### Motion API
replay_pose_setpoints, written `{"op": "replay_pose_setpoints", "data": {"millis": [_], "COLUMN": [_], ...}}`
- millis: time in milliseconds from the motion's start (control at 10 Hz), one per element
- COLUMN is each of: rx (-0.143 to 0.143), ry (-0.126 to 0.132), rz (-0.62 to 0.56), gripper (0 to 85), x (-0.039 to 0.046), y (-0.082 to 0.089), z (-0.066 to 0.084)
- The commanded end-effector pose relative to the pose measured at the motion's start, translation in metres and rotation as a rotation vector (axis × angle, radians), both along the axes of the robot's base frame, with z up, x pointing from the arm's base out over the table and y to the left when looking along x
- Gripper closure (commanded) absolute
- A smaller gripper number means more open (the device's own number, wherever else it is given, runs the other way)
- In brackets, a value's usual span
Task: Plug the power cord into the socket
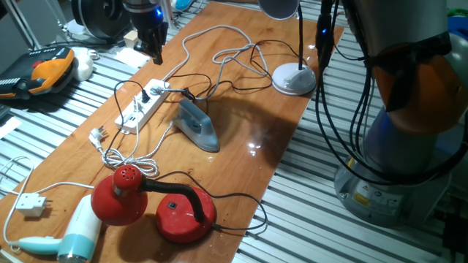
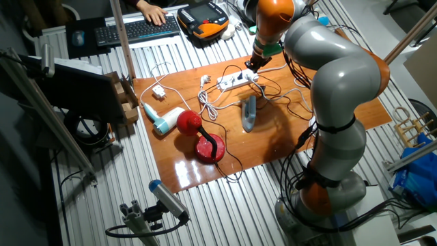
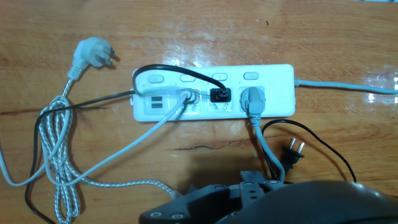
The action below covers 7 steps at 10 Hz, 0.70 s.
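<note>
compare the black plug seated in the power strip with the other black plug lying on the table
The seated black plug sits in an outlet of the white power strip; the loose black plug lies on the wooden table beside the strip, in nothing. The seated plug's prongs are hidden in the outlet; the loose plug's two prongs are bare and visible. Both are small, black and end thin black cords.
</note>
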<state>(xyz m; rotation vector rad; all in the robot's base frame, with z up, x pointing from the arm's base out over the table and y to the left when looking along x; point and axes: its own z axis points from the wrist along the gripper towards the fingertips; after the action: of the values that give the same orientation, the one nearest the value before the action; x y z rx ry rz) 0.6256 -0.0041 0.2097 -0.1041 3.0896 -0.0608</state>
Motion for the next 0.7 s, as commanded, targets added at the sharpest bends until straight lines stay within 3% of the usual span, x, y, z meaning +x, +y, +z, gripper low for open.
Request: {"op": "replay_pose_setpoints", "data": {"millis": [0,200,400,600], "rx": [-0.001,0.004,0.021,0.035], "ry": [-0.002,-0.003,-0.028,-0.032], "rz": [0.003,0.000,-0.065,-0.120], "gripper": [85.0,85.0,85.0,85.0], "x": [0.0014,0.0071,0.0103,0.0091], "y": [-0.003,-0.011,-0.014,-0.008], "z": [0.000,0.002,0.000,0.000]}}
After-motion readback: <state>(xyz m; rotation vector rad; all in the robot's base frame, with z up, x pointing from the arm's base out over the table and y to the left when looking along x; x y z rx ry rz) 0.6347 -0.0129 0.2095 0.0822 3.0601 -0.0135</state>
